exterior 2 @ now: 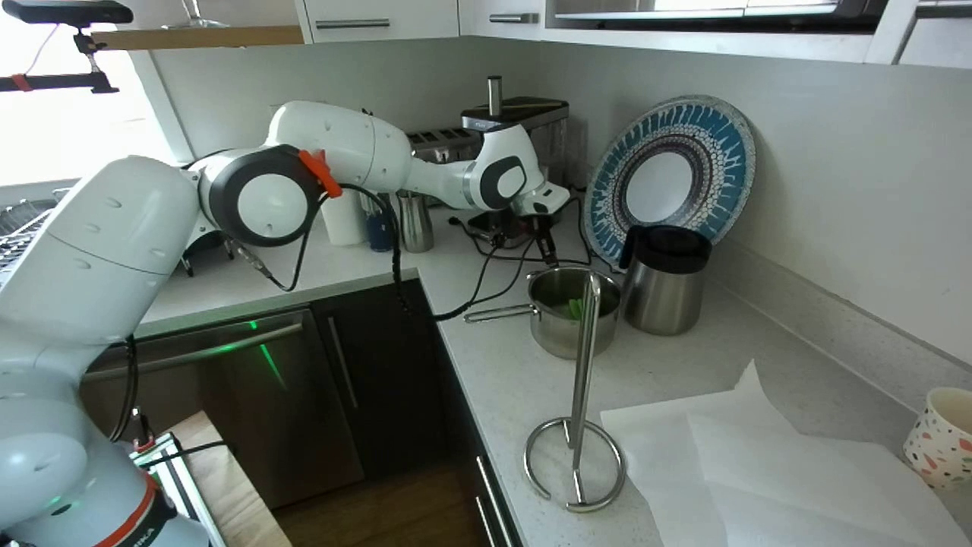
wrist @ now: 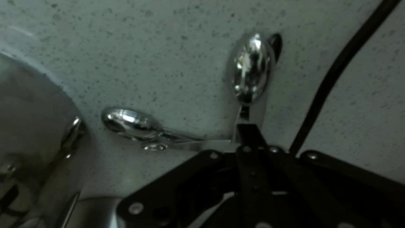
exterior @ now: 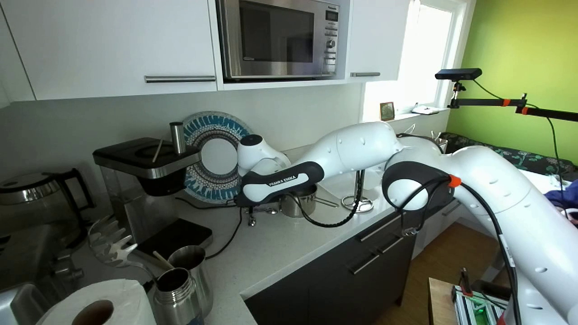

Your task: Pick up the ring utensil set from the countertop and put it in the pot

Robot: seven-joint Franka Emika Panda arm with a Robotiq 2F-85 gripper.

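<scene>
Fingers (wrist: 250, 135): look clenched on joined end of utensil set (wrist: 204, 145).
Utensil set: nr pot (exterior 2: 560, 328), not in it; spoon ends (wrist: 251, 71) at 12 & 9 o'clock, wrist vw.
Pot: on surface (exterior 2: 493, 376), 9 o'clock of fingers, same vw.

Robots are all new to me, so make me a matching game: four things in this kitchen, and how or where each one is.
Things
1. pot
2. patterned plate
3. utensil set
4. microwave

Places and states
A. leaning against the wall
B. set between upper cabinets
C. with a green patch showing inside
D. thin handles running to the gripper

Pairs: 1-C, 2-A, 3-D, 4-B
</scene>
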